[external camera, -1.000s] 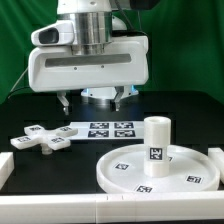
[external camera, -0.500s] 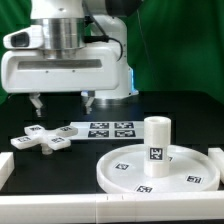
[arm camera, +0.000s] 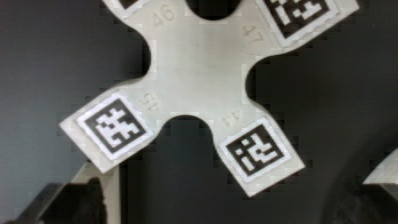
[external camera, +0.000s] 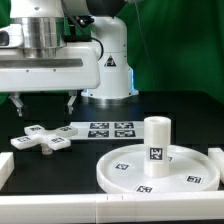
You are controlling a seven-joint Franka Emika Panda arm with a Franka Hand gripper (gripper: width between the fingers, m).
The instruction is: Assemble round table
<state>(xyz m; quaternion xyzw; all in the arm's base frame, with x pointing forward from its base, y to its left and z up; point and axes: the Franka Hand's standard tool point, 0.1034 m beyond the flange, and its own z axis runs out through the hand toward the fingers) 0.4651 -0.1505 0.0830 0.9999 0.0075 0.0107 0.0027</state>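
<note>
The white cross-shaped foot (external camera: 43, 138) stands on a short stem on the black table at the exterior view's left, its arms carrying square tags. In the wrist view the foot (arm camera: 192, 75) fills the picture. The round disc (external camera: 130, 170) lies at the front right with the short thick cylinder leg (external camera: 156, 139) standing upright on its middle. My gripper (external camera: 43, 101) hangs above the foot, apart from it, open and empty, with the fingers (external camera: 70, 100) spread wide. In the wrist view only dim finger edges (arm camera: 93, 195) show at the corners.
The marker board (external camera: 105, 129) lies flat behind the disc, just right of the foot. A white rail (external camera: 6, 170) runs along the front and left edges of the table. The robot's white base (external camera: 112, 75) stands at the back against a green curtain.
The gripper has moved steadily toward the exterior view's left, from above the marker board to above the cross-shaped foot. It stays open. The parts have not moved.
</note>
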